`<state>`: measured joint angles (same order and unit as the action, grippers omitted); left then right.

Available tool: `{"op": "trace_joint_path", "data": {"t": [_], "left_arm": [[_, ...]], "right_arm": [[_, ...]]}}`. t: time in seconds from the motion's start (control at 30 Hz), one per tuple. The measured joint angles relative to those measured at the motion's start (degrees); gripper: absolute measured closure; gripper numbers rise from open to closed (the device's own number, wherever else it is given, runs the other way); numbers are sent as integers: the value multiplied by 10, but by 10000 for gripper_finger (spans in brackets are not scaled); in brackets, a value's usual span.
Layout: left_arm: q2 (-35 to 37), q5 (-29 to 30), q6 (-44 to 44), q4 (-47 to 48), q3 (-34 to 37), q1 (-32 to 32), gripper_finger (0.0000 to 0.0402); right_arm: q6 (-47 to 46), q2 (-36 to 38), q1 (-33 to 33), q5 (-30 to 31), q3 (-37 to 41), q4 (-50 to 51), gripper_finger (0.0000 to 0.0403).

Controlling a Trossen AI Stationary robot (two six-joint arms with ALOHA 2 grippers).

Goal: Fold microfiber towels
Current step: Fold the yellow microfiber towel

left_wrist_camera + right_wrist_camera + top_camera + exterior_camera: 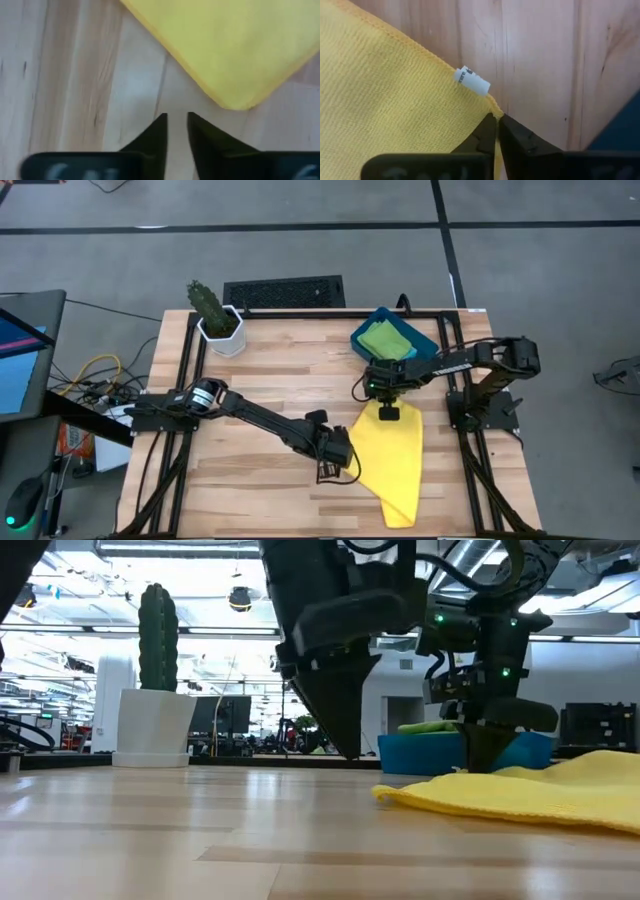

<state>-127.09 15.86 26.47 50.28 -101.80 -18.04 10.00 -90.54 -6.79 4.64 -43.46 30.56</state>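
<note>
While my right gripper (496,120) pinches the yellow towel (395,460) at its twelve-o'clock corner — ready to fold — my left gripper (176,120), slightly parted and empty, moves near nine o'clock.

In the low view we lose the right part of the yellow towel (520,795) past the frame's right edge, and the teal bin (425,752) sits half hidden behind the right gripper (487,762); only a green sliver of the towels in it shows. Both arms are cut off at the top there. In the left wrist view, the yellow towel (225,45) runs out of the upper edge. In the right wrist view, the print on the white tag (472,81) is too small to read, and a dark blue shape at lower right is cropped beyond telling.
</note>
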Motion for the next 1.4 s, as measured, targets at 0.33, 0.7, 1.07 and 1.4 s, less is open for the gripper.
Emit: {"op": "trace_joint_path", "data": {"t": [0.33, 0.7, 1.07, 1.4], "left_arm": [[-4, 29, 123, -103, 0, -21, 174], [-6, 86, 261, -196, 86, -49, 145], [1, 58, 297, -270, 142, -39, 184], [0, 34, 250, -279, 161, -36, 370]], "right_arm": [[-1, 0, 0, -3, 0, 7, 378], [4, 1, 0, -3, -1, 4, 368], [5, 1, 0, -4, -1, 3, 367], [1, 1, 0, -4, -2, 2, 367]]}}
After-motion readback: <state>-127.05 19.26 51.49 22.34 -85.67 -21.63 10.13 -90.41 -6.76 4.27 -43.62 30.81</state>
